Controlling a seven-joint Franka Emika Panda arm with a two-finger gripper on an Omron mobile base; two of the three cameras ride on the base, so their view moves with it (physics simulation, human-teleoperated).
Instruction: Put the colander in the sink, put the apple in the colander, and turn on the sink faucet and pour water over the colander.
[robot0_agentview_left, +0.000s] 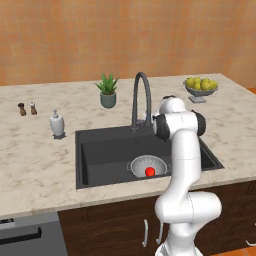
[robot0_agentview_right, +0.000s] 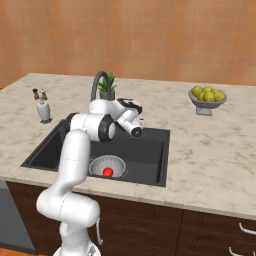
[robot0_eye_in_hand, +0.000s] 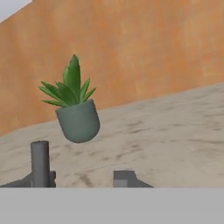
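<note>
Two dark finger tips of the gripper (robot0_eye_in_hand: 83, 177) rise at the bottom of the hand view, set well apart with nothing between them. Near the left tip stands a grey post, seemingly the base of the sink faucet (robot0_agentview_left: 140, 100). In the right base view the hand sits at centre frame above the far part of the sink (robot0_agentview_right: 150, 150), close beside the tap's arch, touching nothing that I can make out.

Beyond the fingers, a potted plant (robot0_eye_in_hand: 75, 105) tilts in the upper left of the hand view on the marble counter (robot0_eye_in_hand: 175, 131).

Lower in the left base view, the colander (robot0_agentview_left: 148, 165) rests on the basin floor, near the front wall, and holds the apple (robot0_agentview_left: 149, 171). At the upper right a footed bowl of yellow fruit (robot0_agentview_left: 201, 88) stands on the counter; at the left a soap dispenser (robot0_agentview_left: 57, 124) stands just off the sink's corner.
</note>
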